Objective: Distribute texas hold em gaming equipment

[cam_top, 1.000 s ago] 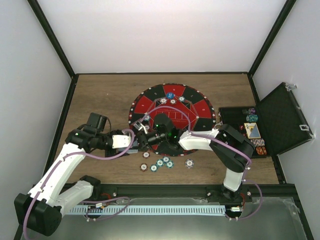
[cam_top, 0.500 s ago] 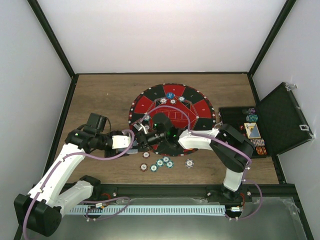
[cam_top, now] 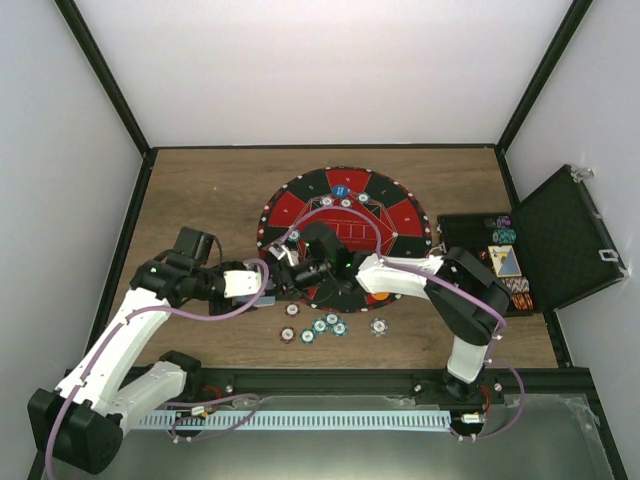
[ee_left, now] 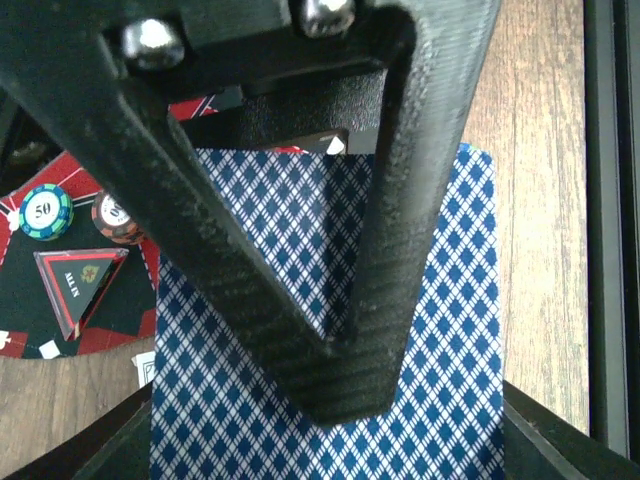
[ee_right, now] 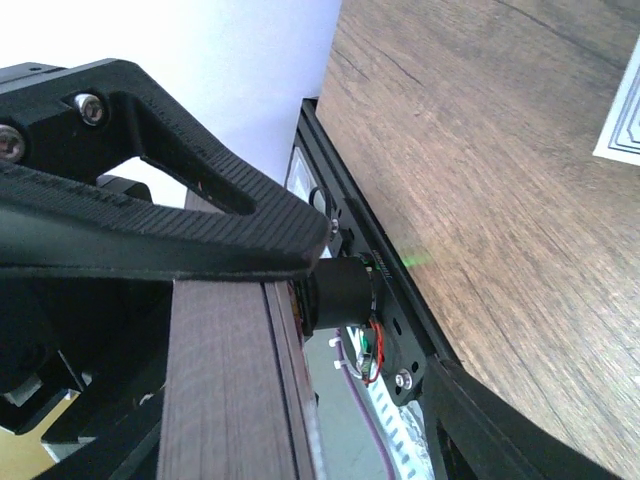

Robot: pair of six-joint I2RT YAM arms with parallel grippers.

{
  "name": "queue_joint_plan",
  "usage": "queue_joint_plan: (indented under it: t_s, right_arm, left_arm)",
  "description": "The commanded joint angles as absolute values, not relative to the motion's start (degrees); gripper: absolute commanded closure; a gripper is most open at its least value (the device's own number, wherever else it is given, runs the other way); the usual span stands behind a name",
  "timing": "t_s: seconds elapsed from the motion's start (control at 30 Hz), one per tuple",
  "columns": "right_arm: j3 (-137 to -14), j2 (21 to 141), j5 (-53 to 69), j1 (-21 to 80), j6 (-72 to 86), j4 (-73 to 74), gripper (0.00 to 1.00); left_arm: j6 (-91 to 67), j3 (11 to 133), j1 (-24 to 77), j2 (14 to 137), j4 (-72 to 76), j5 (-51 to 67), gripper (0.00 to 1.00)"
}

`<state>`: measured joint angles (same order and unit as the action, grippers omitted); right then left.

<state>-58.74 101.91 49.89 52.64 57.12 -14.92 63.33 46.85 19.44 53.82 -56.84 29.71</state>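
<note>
A deck of blue diamond-backed playing cards (ee_left: 450, 330) fills the left wrist view, clamped flat between the fingers of my left gripper (ee_left: 340, 420), which is shut on it. From above, my left gripper (cam_top: 262, 285) and right gripper (cam_top: 288, 272) meet at the mat's left edge. The right wrist view shows the deck's side (ee_right: 215, 390) lying against my upper finger (ee_right: 200, 240). My right gripper (ee_right: 375, 310) is open, with a clear gap to the lower finger (ee_right: 500, 420). Striped chips (cam_top: 320, 325) lie on the wood below the mat.
The round red-and-black mat (cam_top: 400, 215) carries a blue button (cam_top: 341, 190) and a few chips. A single chip (cam_top: 378, 325) sits apart. The open black case (cam_top: 565, 240) at the right holds more chips and cards (cam_top: 503, 260). A white card (ee_right: 620, 120) lies on the wood.
My right gripper has opened away from the deck while my left gripper has stayed closed on it. Both arms have barely shifted.
</note>
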Motion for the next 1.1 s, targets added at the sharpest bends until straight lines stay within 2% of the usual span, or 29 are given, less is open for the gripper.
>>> queue_joint_plan:
  t_s: [0.0,0.33,0.57,0.6,0.67,0.73,1.07]
  right_arm:
    - [-59.58,99.38,48.65,51.18,53.51,-9.28,0.45]
    - [-56.96,94.7,47.71,48.96,51.86,-6.45,0.49]
    - [-56.94,91.71,46.73,48.78,52.04,-5.3,0.57]
    - [-56.94,91.68,46.68,48.82,52.09,-5.35,0.55]
    - [-57.4,92.13,46.76,49.43,52.21,-5.68,0.42]
    - [-58.58,93.39,46.59,50.65,52.28,-5.89,0.36]
    - [-61.77,101.85,48.07,53.73,57.41,-14.57,0.35]
  left_arm:
    - [62.5,46.76,19.6,53.35,-55.12,29.31,0.87]
    - [61.27,46.85,19.58,53.93,-53.99,28.81,0.87]
    - [60.93,46.42,19.56,54.62,-53.41,27.95,0.88]
    - [60.87,46.37,19.58,54.66,-53.36,27.95,0.88]
    - [60.6,46.49,19.57,54.75,-53.1,28.26,0.88]
    - [60.17,46.71,19.6,54.79,-52.79,28.74,0.88]
    - [59.98,46.88,19.59,54.92,-53.61,29.06,0.88]
